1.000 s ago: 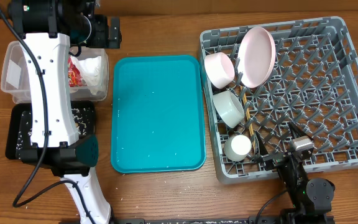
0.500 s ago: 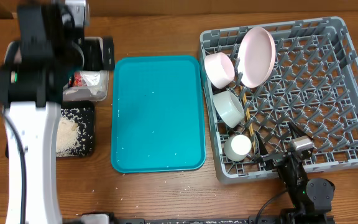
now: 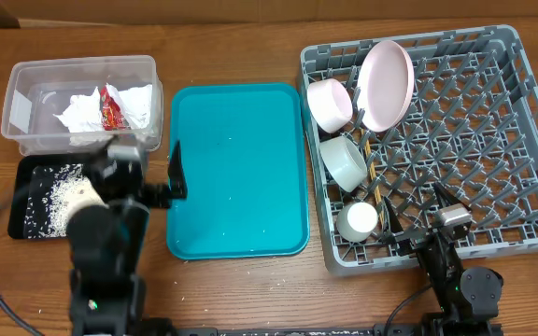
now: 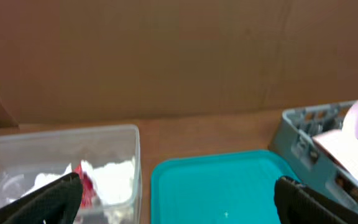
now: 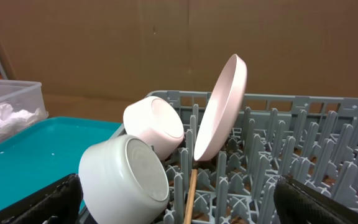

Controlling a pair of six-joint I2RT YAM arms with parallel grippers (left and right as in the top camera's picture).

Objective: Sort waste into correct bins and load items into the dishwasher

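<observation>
And the table looks very nearly sorted! Up in the clear tub [image 3: 17, 117] sit the crumpled napkins [image 3: 77, 114] and the red-and-silver wrapper [image 3: 112, 105], and just below it the black tray [image 3: 21, 222] carries a heap of rice [image 3: 59, 191]. Over in the dish rack [image 3: 502, 131], the plate [image 3: 387, 82] stands on edge among the pegs, the pink bowl [image 3: 330, 103] leans beside it, the grey-green bowl [image 3: 346, 161] sits below that, the white cup [image 3: 358, 219] is near the front wall, and the chopsticks [image 3: 372, 177] are slotted down between the bowls and the pegs. The teal tray [image 3: 236, 168] lies bare in the middle, bar a few pale specks, possibly stray grains, too small to call. The left gripper [image 4: 179, 186] hangs over the tray's near-left edge, fingers spread wide and carrying nothing. The right gripper [image 5: 179, 193] rests at the rack's front edge, jaws just as wide, empty too. By my read everything is binned and loaded, and little is left beyond those specks
</observation>
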